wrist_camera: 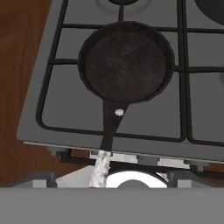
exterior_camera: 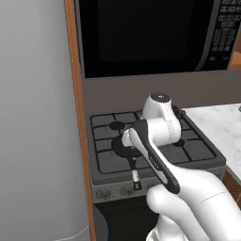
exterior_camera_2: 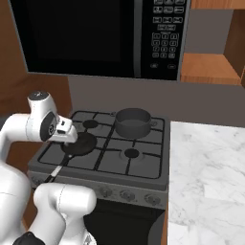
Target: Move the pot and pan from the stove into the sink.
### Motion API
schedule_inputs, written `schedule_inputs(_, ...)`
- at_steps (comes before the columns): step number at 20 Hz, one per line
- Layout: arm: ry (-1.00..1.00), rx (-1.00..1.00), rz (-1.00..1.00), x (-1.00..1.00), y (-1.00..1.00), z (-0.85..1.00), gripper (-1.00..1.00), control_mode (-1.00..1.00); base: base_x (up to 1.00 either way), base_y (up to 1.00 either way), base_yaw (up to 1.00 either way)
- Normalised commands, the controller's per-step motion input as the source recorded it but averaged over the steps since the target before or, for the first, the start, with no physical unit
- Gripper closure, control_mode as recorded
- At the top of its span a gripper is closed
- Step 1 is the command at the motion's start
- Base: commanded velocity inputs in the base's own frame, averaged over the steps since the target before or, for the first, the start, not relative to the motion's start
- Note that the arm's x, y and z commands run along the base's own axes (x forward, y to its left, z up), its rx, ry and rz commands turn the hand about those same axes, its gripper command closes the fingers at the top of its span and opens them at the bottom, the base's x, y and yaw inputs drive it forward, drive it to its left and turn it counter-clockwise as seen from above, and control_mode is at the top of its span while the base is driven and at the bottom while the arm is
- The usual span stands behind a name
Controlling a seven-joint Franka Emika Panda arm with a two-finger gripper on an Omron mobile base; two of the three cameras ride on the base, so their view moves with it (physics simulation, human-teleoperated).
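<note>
Two vessels waited on the stove (exterior_camera_2: 143, 165), a grey gas range with black grates set beside a white marble counter (exterior_camera_2: 210, 162) and below a black microwave (exterior_camera_2: 95, 38). Largest of the pair, the pot (exterior_camera_2: 133, 122) stood upright on the rear burner nearest the counter, a short dark grey cylinder with straight sides and a rim. It looked rigid and fairly heavy for its width, with smooth metal walls that could slip, so a pinch over the rim would probably serve better than a squeeze across the body. On the front burner on the side away from the counter sat the pan (wrist_camera: 125, 61), flat, black and shallow, seated level on the grate. Its thin handle (wrist_camera: 109, 127) ran out over the stove's front edge, ending in a pale silver band (wrist_camera: 100, 168) near the tip. I judged the pan stiff and light, but liable to tip bowl-down if taken far out along the handle; the dark stretch close to the bowl seemed the safer hold. Above the pan hovered the gripper (exterior_camera_2: 67, 135), apart from it and holding nothing, its fingers spread as wide as they go. Smallest of all were the front knobs (exterior_camera_2: 127, 194) in their row under the grates. Neither vessel had yet left the stove.
</note>
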Motion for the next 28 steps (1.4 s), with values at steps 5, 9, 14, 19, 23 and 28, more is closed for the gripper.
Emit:
schedule_inputs(5, -0.01, 0.01, -0.04, 0.0, 0.02, -0.31, -1.0, -1.0, 0.0, 0.0, 0.0)
schedule_inputs(9, -0.05, 0.01, -0.03, 0.0, 0.06, -0.27, -1.0, -1.0, 0.0, 0.0, 0.0)
schedule_inputs(14, -0.04, 0.0, -0.03, 0.0, 0.09, -0.3, -1.0, -1.0, 0.0, 0.0, 0.0)
schedule_inputs(19, -0.03, 0.01, -0.02, 0.0, 0.09, -0.29, -1.0, -1.0, 0.0, 0.0, 0.0)
schedule_inputs(23, -0.02, 0.01, -0.02, 0.0, 0.06, -0.3, -1.0, -1.0, 0.0, 0.0, 0.0)
schedule_inputs(28, -0.02, 0.02, -0.02, 0.0, 0.04, -0.29, -1.0, -1.0, 0.0, 0.0, 0.0)
